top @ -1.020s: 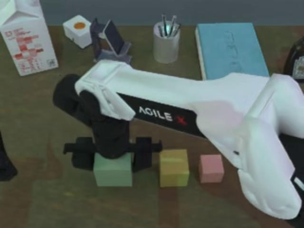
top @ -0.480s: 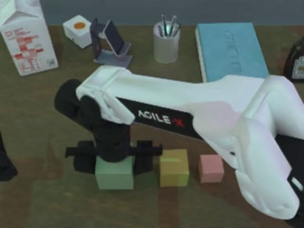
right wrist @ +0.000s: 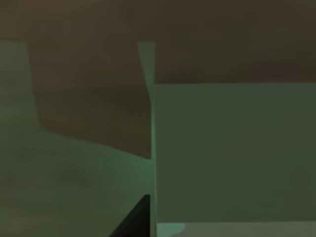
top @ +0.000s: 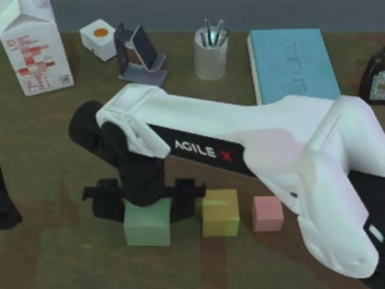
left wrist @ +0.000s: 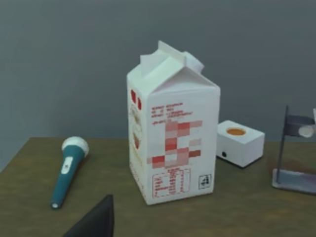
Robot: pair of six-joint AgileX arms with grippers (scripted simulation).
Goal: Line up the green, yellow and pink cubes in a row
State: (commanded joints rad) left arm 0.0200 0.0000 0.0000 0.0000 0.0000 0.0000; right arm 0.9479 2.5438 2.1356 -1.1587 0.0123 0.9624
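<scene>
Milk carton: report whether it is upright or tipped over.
Upright. The milk carton stands on its base on the table, gabled top uppermost; the top view agrees.

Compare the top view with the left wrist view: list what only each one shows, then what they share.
Only the top view shows the right gripper straddling the green cube, with the yellow cube and pink cube in a row toward the table's right, plus the pen cup and blue book.

Only the left wrist view shows a teal microphone lying on the table.

Both show the milk carton, the white box with an orange dot and the phone stand.
</scene>
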